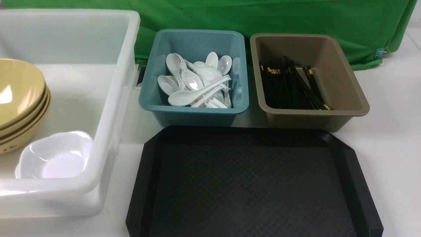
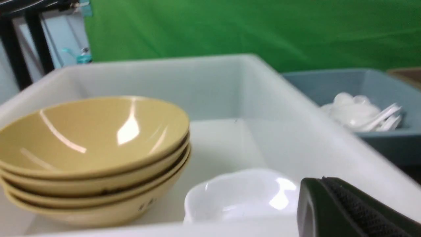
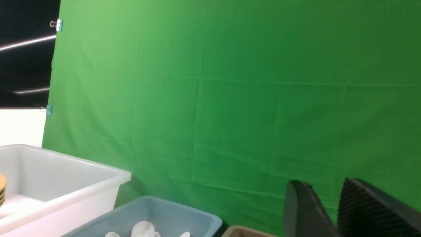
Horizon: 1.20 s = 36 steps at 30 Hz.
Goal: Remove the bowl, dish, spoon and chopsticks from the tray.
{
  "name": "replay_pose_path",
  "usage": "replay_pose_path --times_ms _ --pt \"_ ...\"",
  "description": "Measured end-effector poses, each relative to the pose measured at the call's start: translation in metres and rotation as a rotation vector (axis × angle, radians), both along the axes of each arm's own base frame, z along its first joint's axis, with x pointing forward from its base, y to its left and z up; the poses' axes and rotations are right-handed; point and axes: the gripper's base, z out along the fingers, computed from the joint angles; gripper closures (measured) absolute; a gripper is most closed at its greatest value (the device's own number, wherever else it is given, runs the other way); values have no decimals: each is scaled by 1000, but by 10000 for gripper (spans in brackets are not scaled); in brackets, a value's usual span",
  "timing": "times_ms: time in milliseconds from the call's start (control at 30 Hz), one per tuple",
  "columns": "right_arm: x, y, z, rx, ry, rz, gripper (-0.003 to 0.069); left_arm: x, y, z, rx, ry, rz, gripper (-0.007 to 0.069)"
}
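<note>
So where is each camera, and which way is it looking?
Front: sits between the arms, looking forward and down at the tray, tub and two bins; no arms show.
Left wrist: on the left arm, looking into the tub at the bowls and dish; the left gripper shows, shut.
Right wrist: on the right arm, facing the green cloth; the right gripper shows, slightly apart.
Shared: all three see the tub and teal bin.
</note>
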Motion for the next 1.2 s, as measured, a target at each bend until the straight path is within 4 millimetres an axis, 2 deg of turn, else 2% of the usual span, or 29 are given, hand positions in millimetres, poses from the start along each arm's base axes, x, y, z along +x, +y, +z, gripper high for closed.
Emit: replay_pose_path --times_ms 100,267,1000,1100,1200 --pt "0 0 0 0 0 0 468 3 2 -23 -4 59 29 622" --pt "0 0 0 0 0 0 450 3 1 -34 -50 148 25 622" --pt "0 0 0 0 0 0 421 3 2 -35 -3 162 33 608" --pt "1 0 -5 -22 40 -11 420 3 2 -35 -3 162 33 608" --pt "2 -6 -22 -69 107 -96 419 3 2 -35 -2 162 33 606"
